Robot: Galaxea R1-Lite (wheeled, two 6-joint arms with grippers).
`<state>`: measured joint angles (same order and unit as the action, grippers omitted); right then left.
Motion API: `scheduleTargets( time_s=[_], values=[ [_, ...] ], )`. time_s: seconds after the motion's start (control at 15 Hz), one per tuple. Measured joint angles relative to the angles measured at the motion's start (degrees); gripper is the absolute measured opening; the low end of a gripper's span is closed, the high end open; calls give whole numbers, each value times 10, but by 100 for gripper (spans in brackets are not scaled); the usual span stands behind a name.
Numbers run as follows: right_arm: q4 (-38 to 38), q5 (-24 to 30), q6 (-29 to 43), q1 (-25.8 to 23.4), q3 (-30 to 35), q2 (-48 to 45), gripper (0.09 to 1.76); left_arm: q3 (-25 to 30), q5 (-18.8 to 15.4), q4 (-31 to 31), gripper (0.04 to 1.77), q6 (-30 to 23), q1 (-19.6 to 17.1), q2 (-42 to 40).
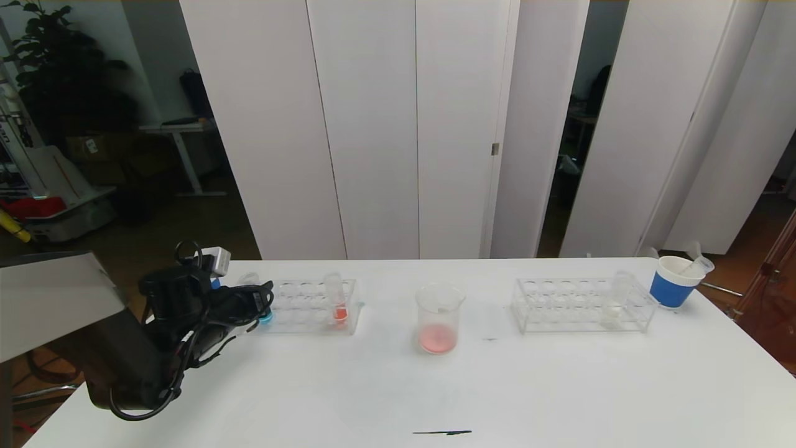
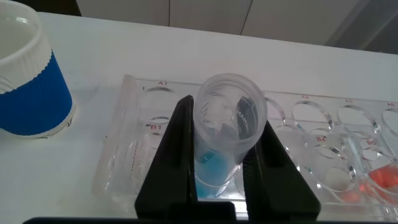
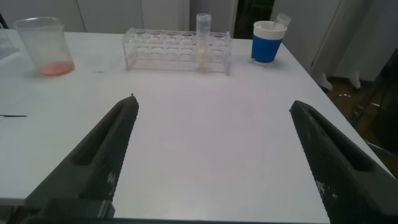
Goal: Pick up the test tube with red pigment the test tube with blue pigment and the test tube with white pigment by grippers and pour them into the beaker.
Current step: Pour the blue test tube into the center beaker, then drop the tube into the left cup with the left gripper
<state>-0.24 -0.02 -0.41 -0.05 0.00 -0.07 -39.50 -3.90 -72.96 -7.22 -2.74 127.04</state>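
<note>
My left gripper (image 1: 263, 305) is at the left end of the left rack (image 1: 314, 306), shut on the test tube with blue pigment (image 1: 265, 317). In the left wrist view both fingers (image 2: 177, 149) press the tube (image 2: 214, 169), whose cyan bottom is still down among the rack's holes. A tube with red pigment (image 1: 338, 300) stands in the same rack. The test tube with white pigment (image 1: 617, 298) stands in the right rack (image 1: 559, 308). The beaker (image 1: 439, 317), with pink-red liquid at its bottom, stands between the racks. My right gripper (image 3: 213, 102) is open and empty over bare table, out of the head view.
A blue-and-white paper cup (image 1: 675, 283) holding an empty tube stands right of the right rack. Another such cup (image 2: 28, 81) stands just beyond the left rack's end. A dark streak (image 1: 443, 432) marks the table's front edge.
</note>
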Motion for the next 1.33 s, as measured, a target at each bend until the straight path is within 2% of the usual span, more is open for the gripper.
scheduleTargets(
  time_s=[0.07,0.13,0.6,0.93,1.13,1.33],
  values=[
    [0,0,0,-1,0,0,175,-2,1,1,70,0,0,1],
    [0,0,0,-1,0,0,175,-4,1,2,59,0,1,1],
    [0,0,0,0,0,0,175,-8,0,2,59,5,4,-6],
    [0,0,0,0,0,0,175,-8,4,16,59,13,20,-68],
    [0,0,0,0,0,0,175,-20,3,57,59,20,27,-124],
    [0,0,0,0,0,0,175,-53,-12,139,59,21,30,-190]
  ],
)
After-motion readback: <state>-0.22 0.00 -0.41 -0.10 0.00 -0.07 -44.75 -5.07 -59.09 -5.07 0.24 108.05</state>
